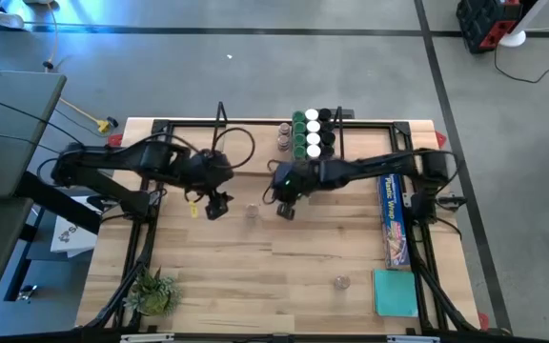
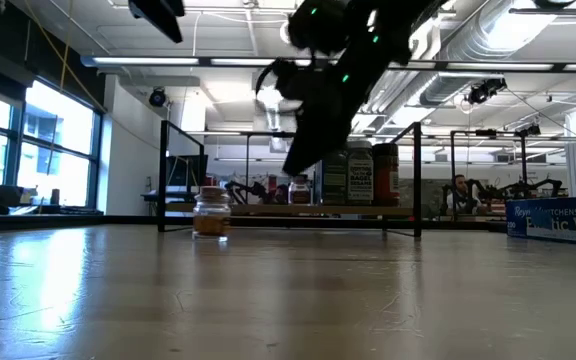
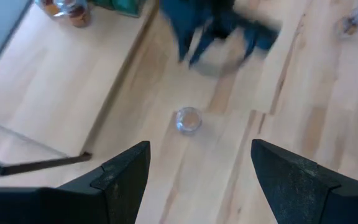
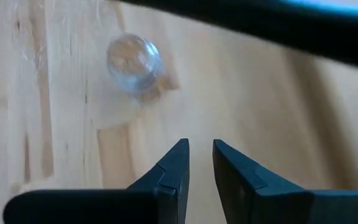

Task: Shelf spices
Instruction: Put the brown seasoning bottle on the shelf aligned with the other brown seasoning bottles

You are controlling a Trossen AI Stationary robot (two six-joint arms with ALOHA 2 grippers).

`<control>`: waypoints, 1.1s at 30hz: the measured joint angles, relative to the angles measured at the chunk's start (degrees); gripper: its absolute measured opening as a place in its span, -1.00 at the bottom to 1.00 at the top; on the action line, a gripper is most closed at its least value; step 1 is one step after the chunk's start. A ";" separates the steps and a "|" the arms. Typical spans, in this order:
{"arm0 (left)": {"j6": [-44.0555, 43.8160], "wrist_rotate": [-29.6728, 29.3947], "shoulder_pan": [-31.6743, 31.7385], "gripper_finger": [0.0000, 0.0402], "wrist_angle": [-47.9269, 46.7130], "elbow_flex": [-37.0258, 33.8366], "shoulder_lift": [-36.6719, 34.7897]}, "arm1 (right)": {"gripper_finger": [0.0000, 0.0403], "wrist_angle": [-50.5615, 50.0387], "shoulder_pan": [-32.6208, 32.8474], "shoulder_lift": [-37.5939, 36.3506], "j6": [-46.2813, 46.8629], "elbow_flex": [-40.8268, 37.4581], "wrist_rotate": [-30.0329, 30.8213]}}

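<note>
Right hand [image 1: 285, 211] over the middle of the table [image 1: 255, 276], fingers [image 4: 173, 165] nearly together with a narrow gap, nothing between them. A clear-lidded jar [image 1: 252, 211] stands upright just beside this hand, on its side toward the left arm, untouched.

Left hand [image 1: 216, 208] on the far side of that same jar, fingers [image 3: 126, 171] spread wide, empty, held above the boards. The jar sits between the two hands, apart from both.

Shelf [image 1: 351, 157] lies beyond the right hand at the table's far edge; a cluster of green, white and dark-lidded jars [image 1: 314, 131] stands on it.

One more clear jar [image 1: 340, 282] stands alone, well apart from the right hand, toward the near edge. Blue plastic-wrap box [image 1: 393, 219] lies alongside the right arm.
</note>
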 joint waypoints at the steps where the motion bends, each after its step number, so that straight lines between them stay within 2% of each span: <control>1: 0.00 -1.07 -0.56 0.36 0.00 -1.07 -0.82 | -0.68 -2.18 -0.51 -1.87 -0.56 0.00 0.03; 4: 0.01 -2.46 -1.57 0.36 1.22 -5.90 -3.23 | -0.68 -8.53 -1.80 -10.16 -1.41 -0.87 0.21; 8: -0.90 -3.61 -1.70 0.36 6.53 -15.78 -5.23 | -0.68 -16.97 -2.45 -21.99 -1.43 -1.05 1.78; 11: 5.75 -4.50 -1.31 0.36 16.19 -24.19 -5.20 | -0.67 -20.60 -2.39 -30.46 -0.55 -1.05 5.78; 14: 14.67 -0.28 -0.97 0.36 31.06 -32.57 -4.65 | -0.67 -24.07 -2.39 -37.33 2.90 -1.07 10.43; 18: 16.94 4.91 1.32 0.36 43.81 -40.20 -2.81 | -0.67 -28.88 -2.40 -44.54 10.11 -1.07 15.31; 22: 16.22 5.03 4.01 0.36 49.23 -43.21 0.21 | -0.67 -33.42 -2.39 -49.34 17.17 -1.09 18.01; 26: 21.17 8.51 5.49 0.36 59.48 -44.32 4.12 | -0.67 -35.71 -2.40 -51.73 20.37 -1.11 18.92; 29: 24.89 8.76 6.04 0.36 60.87 -44.12 6.78 | -0.67 -36.22 -2.39 -52.01 20.90 -1.12 18.91; 33: 25.16 9.46 7.01 0.35 60.34 -43.76 8.79 | -0.67 -36.24 -2.39 -51.52 21.88 -1.14 18.88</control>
